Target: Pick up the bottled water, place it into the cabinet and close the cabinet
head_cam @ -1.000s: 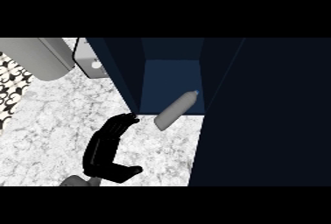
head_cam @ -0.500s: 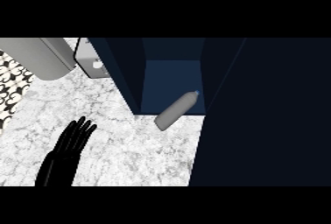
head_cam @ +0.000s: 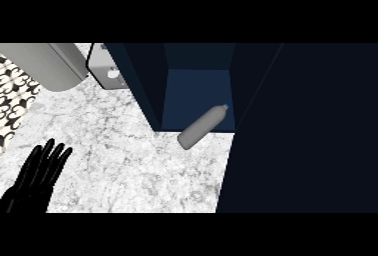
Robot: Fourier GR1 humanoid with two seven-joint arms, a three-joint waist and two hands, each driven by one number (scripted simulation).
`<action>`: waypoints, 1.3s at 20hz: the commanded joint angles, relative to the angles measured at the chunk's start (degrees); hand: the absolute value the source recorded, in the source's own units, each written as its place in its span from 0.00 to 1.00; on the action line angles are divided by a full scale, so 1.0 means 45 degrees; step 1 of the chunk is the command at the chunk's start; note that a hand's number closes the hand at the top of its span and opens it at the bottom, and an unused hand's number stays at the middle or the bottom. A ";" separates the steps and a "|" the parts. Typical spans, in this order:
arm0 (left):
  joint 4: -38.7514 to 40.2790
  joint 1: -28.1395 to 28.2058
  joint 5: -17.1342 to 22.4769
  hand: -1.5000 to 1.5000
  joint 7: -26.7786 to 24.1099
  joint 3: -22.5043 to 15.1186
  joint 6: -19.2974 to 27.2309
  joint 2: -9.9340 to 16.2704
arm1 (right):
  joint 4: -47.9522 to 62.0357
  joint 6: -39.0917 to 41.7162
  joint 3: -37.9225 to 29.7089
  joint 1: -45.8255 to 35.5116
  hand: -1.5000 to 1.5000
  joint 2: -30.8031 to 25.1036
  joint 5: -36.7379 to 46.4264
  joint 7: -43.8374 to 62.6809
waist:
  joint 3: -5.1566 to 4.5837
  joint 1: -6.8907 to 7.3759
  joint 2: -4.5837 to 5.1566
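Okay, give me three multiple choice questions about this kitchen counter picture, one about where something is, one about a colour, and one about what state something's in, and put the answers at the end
1. Where does the bottled water lie?
A. Tipped over at the open cabinet's front edge, cap end pointing inward
B. Upright beside the left hand
C. On the patterned floor

2. What colour is the cabinet's inside?
A. White
B. Dark blue
C. Red

3. What state is the left hand in?
A. Curled round the bottle
B. Pressed against the cabinet door
C. Open, fingers straight, holding nothing

Answers:
1 A, the bottle lies tilted, its base on the marble counter and its cap over the cabinet floor.
2 B, the back wall and floor show dark blue.
3 C, the hand sits at the lower left, apart from the bottle, its fingers spread.
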 commanded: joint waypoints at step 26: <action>-0.3533 0.2348 0.2396 0.00 0.1682 0.3452 -0.1251 0.2668 | 0.8116 -1.1017 0.5858 -1.3130 1.00 0.4752 0.2380 -0.0276 | 0.0062 0.0451 0.0259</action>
